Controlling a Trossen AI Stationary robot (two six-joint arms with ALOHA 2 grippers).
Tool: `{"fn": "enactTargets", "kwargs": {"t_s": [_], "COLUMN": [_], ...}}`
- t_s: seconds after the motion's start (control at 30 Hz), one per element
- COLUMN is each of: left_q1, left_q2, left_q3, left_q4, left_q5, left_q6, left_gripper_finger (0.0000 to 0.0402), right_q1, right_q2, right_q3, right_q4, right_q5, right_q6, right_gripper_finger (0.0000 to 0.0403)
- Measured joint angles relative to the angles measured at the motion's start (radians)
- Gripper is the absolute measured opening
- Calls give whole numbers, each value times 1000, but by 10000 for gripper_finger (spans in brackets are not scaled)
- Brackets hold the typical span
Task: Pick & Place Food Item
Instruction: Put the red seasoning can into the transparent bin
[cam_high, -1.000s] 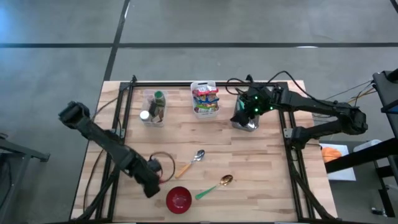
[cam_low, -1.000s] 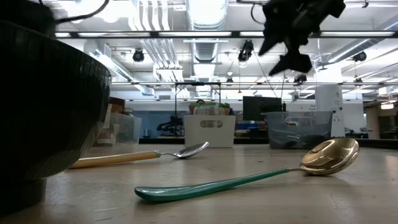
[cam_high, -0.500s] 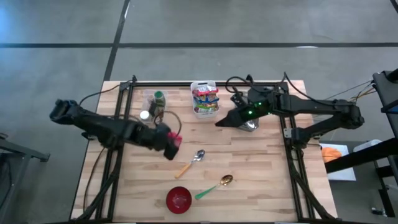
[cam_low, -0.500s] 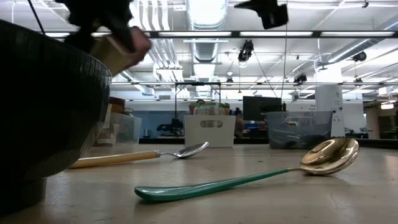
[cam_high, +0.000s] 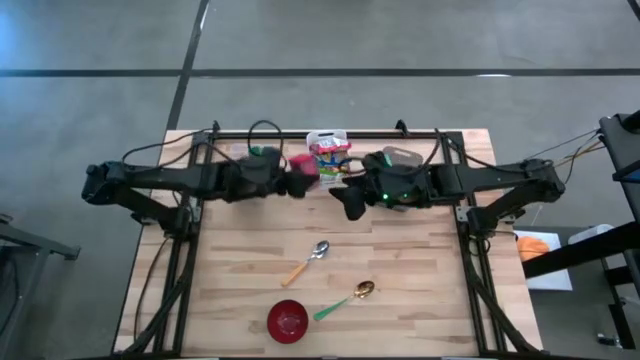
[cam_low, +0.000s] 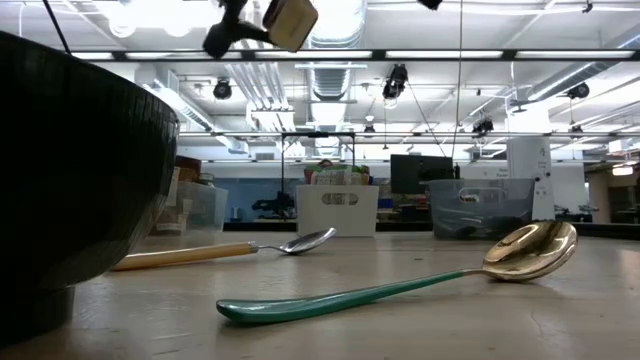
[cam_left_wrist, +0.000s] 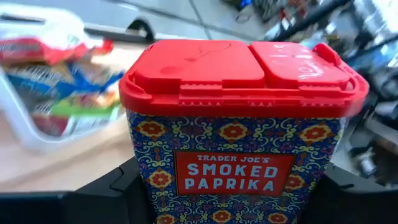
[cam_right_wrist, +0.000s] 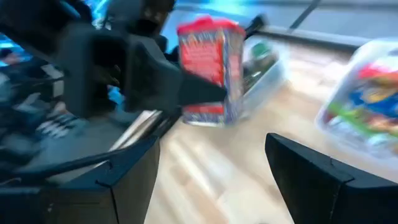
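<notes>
A smoked paprika tin (cam_left_wrist: 236, 124) with a red lid and a patterned blue body hangs high over the table's far middle (cam_high: 304, 165). My left gripper (cam_high: 292, 183) is shut on it, just left of the white bin of snack packets (cam_high: 330, 152). My right gripper (cam_high: 348, 200) stands open and holds nothing. It faces the tin from the table's right, a short way off. In the right wrist view its two fingers (cam_right_wrist: 137, 168) frame the tin (cam_right_wrist: 208, 68). The low view shows the tin (cam_low: 290, 20) at the top edge. My left gripper pinches the tin's lower body between its two fingers, one on each narrow side (cam_left_wrist: 140, 180). The fingers come nearly level from the table's left, slanting a little down. The tin stands about upright, lid up, lifted well clear of the table.
A clear bin (cam_high: 402, 158) sits at the far right, and another with bottles (cam_right_wrist: 264, 62) lies under the left arm. A wooden-handled spoon (cam_high: 308, 260), a green-handled gold spoon (cam_high: 345, 298) and a red bowl (cam_high: 287, 320) lie on the near half.
My left gripper has risen from beside the red bowl and swung toward the table's far edge and middle, carrying the tin and turning more level. My right gripper has left the far-right clear bin, risen and moved toward the table's middle, staying open.
</notes>
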Motion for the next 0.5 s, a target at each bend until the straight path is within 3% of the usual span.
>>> {"fn": "enactTargets", "kwargs": {"t_s": [0.17,0.5], "left_q1": [26,28], "left_q2": [32,154], "left_q3": [71,200], "left_q4": [12,-8], "left_q5": [1,48], "left_q6": [-27,-53], "left_gripper_finger": [265,264], "right_q1": [29,37], "right_q2": [52,136], "right_q3": [90,227], "right_q4": [-86,-198], "right_q5": [168,196], "right_q6": [-33,-47], "right_gripper_finger": [287,287]}}
